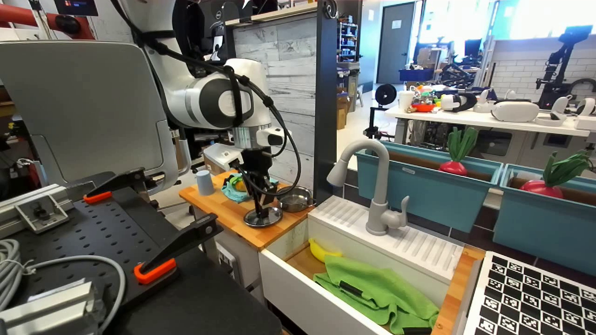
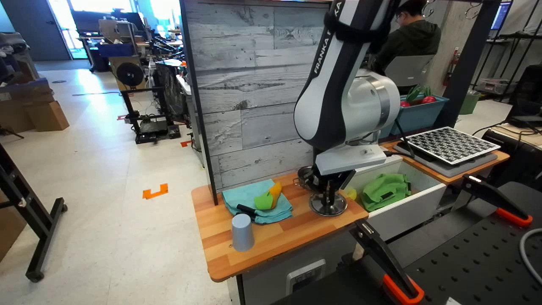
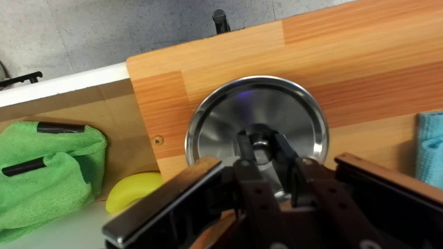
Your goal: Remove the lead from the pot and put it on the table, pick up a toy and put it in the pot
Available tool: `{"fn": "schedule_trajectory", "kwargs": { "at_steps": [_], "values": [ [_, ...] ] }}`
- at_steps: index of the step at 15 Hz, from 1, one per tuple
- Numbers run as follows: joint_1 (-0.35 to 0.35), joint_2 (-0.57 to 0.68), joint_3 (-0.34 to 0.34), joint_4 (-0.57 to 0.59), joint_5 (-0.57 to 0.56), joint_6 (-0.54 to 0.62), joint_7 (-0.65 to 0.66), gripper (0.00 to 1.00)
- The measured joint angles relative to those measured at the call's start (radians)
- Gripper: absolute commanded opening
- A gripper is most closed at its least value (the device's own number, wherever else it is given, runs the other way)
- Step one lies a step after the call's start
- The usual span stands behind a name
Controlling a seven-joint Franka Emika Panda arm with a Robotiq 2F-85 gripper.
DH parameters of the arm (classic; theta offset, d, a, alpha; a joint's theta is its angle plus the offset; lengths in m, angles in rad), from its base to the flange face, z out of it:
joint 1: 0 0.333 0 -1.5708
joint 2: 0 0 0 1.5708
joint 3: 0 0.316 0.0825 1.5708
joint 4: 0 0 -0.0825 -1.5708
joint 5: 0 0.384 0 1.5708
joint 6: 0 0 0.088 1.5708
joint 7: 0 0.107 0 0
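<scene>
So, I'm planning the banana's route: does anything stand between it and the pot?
Yes: the banana lies low in the sink, so the sink's end wall and the edge of the countertop rise between it and the pot. The pot itself is uncovered; the lid is beside it, below the gripper.

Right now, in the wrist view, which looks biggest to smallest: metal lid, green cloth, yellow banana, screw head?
1. Metal lid and green cloth: unsure which; the frame cuts the cloth, the gripper covers part of the lid.
2. Yellow banana, partly hidden.
3. Screw head.
</scene>
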Motion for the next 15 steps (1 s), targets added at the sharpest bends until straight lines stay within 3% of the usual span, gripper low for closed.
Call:
{"fn": "schedule_trajectory", "kwargs": {
  "at_steps": [1,4,9,11,15],
  "values": [
    [0.004,0.003,-0.005,0.004,0.000,0.000,0.002,0.46],
    [0.023,0.018,-0.022,0.015,0.000,0.000,0.014,0.57],
    [0.049,0.022,-0.039,0.016,-0.005,0.000,0.017,0.95],
    [0.056,0.019,-0.038,0.012,-0.013,0.000,0.017,1.00],
    [0.058,-0.030,-0.017,-0.030,-0.014,0.004,0.015,1.00]
  ]
}}
